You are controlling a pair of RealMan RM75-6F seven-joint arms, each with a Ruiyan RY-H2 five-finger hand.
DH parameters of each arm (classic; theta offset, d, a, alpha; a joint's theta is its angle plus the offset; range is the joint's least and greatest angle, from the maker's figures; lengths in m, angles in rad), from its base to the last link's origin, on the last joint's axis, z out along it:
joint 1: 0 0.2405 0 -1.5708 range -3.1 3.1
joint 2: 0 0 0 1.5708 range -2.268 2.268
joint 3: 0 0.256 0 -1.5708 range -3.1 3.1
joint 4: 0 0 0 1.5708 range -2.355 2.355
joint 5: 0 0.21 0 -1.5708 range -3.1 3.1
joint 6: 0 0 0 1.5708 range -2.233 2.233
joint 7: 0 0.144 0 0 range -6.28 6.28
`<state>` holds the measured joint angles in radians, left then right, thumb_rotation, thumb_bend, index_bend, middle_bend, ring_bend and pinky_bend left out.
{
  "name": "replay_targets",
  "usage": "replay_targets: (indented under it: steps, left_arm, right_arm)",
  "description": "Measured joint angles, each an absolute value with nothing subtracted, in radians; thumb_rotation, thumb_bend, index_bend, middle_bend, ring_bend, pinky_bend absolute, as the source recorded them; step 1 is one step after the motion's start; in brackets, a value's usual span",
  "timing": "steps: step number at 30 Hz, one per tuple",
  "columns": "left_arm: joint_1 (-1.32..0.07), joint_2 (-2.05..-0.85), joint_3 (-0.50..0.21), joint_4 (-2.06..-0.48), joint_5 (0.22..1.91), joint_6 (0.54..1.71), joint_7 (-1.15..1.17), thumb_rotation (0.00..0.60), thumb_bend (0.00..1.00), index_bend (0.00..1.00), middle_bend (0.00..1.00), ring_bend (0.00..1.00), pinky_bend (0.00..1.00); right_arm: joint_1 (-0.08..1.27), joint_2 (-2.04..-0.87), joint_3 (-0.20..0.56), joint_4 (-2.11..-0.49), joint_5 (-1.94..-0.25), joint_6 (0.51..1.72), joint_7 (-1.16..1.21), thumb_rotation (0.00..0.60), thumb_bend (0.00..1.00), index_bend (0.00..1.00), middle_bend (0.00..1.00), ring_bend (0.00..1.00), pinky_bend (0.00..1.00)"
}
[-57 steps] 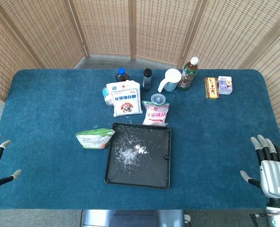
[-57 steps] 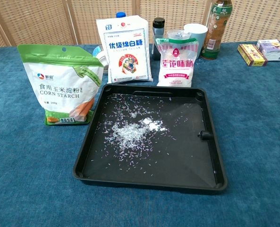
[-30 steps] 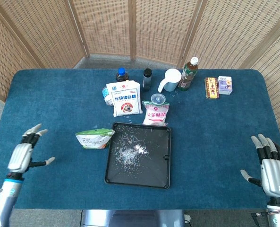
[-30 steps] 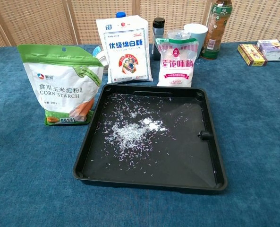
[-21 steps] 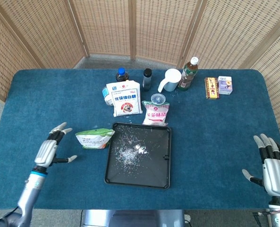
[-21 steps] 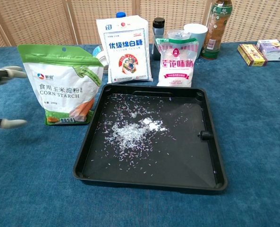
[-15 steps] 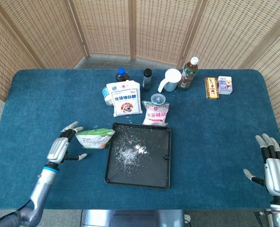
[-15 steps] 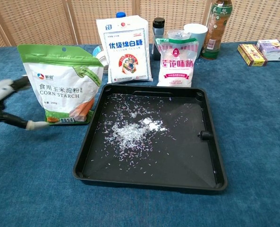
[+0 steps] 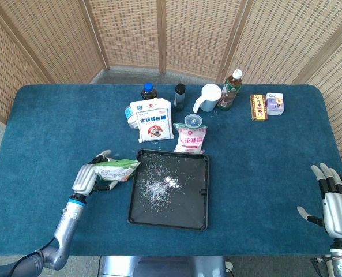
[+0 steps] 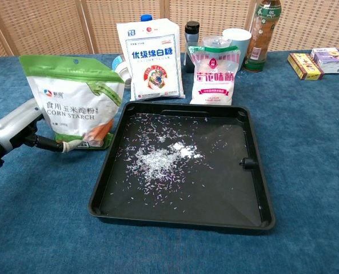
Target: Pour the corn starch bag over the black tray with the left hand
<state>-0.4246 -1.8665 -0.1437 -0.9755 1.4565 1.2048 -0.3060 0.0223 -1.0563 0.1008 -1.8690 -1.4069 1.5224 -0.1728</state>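
The green and white corn starch bag (image 9: 117, 169) (image 10: 78, 97) stands on the blue cloth just left of the black tray (image 9: 137, 216) (image 10: 180, 220). White grains lie scattered in the tray. My left hand (image 9: 89, 178) (image 10: 26, 128) grips the bag from its left side, thumb across the lower front and fingers behind it, and the bag bulges slightly. My right hand (image 9: 332, 205) hovers open at the table's near right corner, far from the tray, and only the head view shows it.
Behind the tray stand a white sugar bag (image 9: 152, 119) (image 10: 152, 60), a pink-labelled bag (image 9: 192, 138) (image 10: 215, 77), dark bottles, a white cup (image 9: 207, 98) and a green tea bottle (image 9: 230, 90). Small boxes (image 9: 266, 105) lie at the back right.
My left hand came in from the table's left edge and closed around the corn starch bag, which now leans and bulges a little. The right hand stayed put.
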Motion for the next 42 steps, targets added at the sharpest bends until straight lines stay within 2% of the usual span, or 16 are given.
replay_targets:
  steps: [3, 7, 12, 25, 35, 42]
  left_arm:
    - [-0.419, -1.88, -0.146, -0.948, 1.445, 1.223, -0.286, 0.6, 0.34, 0.58, 0.43, 0.47, 0.58]
    - [-0.416, -1.881, -0.144, -0.939, 1.449, 1.248, -0.284, 0.6, 0.36, 0.6, 0.46, 0.5, 0.59]
    - [-0.419, -1.85, -0.137, -0.955, 1.485, 1.298, -0.284, 0.6, 0.36, 0.62, 0.48, 0.51, 0.59]
    - [-0.454, -1.731, -0.121, -1.108, 1.549, 1.318, -0.157, 0.6, 0.35, 0.64, 0.49, 0.53, 0.59]
    - [-0.523, -1.594, -0.135, -1.29, 1.615, 1.296, 0.158, 0.6, 0.35, 0.65, 0.5, 0.54, 0.59]
    - [-0.601, -1.471, -0.15, -1.408, 1.696, 1.234, 0.499, 0.6, 0.38, 0.65, 0.5, 0.57, 0.68]
  right_arm:
    - [0.023, -1.058, 0.099, -1.869, -1.408, 1.521, -0.177, 0.6, 0.04, 0.04, 0.04, 0.04, 0.06]
    - [0.024, -1.061, 0.097, -1.87, -1.409, 1.521, -0.183, 0.6, 0.04, 0.04, 0.04, 0.04, 0.06]
    - [0.024, -1.062, 0.095, -1.872, -1.412, 1.522, -0.187, 0.6, 0.04, 0.04, 0.04, 0.04, 0.06]
    - [0.021, -1.056, 0.097, -1.876, -1.412, 1.53, -0.178, 0.6, 0.04, 0.04, 0.04, 0.04, 0.06]
    - [0.017, -1.045, 0.101, -1.879, -1.411, 1.538, -0.157, 0.6, 0.04, 0.04, 0.04, 0.04, 0.06]
    - [0.016, -1.04, 0.102, -1.88, -1.411, 1.538, -0.146, 0.6, 0.04, 0.04, 0.04, 0.04, 0.06]
